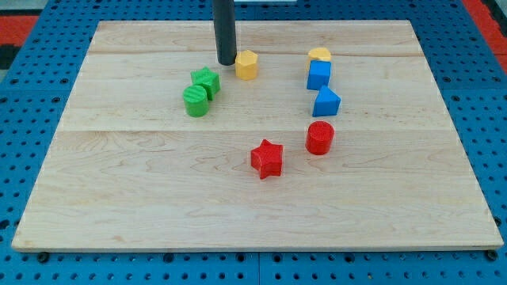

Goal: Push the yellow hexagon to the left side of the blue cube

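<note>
My tip point(226, 62) — the dark rod's bare end, grasping nothing — sits just left of the yellow hexagon block point(247, 65) (touching or nearly; cannot tell). The blue cube block point(318, 75) stands well to the view's right on the pale wooden board point(158, 198).

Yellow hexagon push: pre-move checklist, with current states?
1. My tip beside the yellow hexagon, on its left in the view: ok.
2. Tip touching the hexagon: cannot tell.
3. Blue cube visible as target: ok.
4. Path from hexagon to cube's left side free of blocks: ok.
5. Green blocks to the left of the tip, off the path: ok.
6. Hexagon already beside the cube: not ok, gap remains.
</note>
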